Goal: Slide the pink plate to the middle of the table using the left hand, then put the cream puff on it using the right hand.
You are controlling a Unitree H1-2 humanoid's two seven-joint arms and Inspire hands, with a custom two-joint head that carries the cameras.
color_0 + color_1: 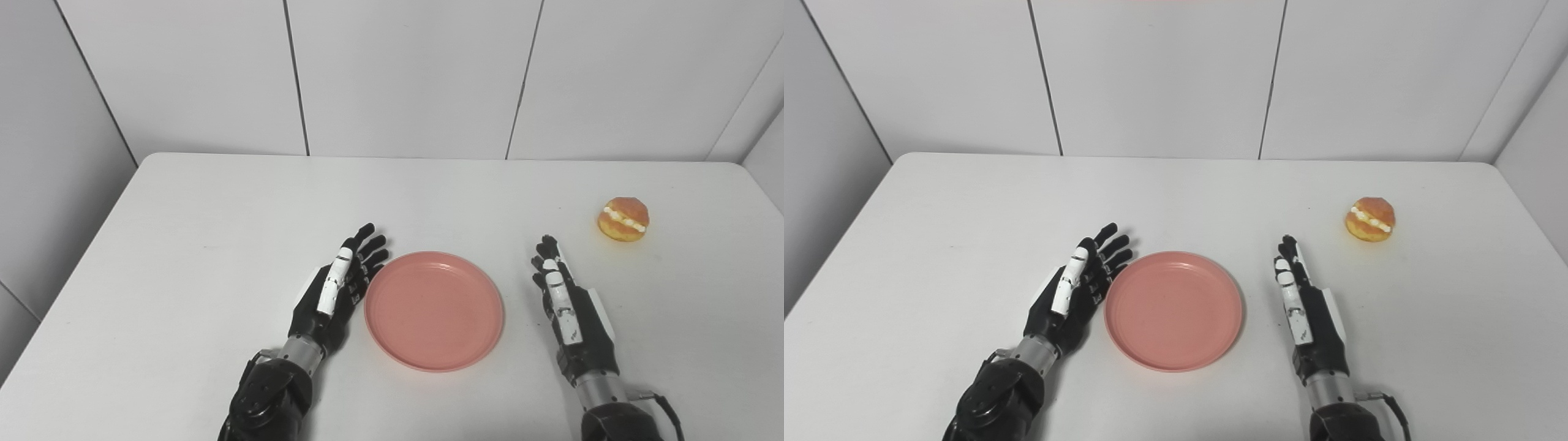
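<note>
Left eye view first: the pink plate sits around mid-table, lower centre of frame, with the left hand flat beside its left rim, fingers spread, holding nothing. Looks like the slide is about done, so the pickup is next. The right hand, also released and empty, rests right of the plate; the cream puff lies well apart, up and to its right.

Right eye view: same layout, puff at upper right on the table. I'd say approach from above and close gently, since the cream filling could squash.
</note>
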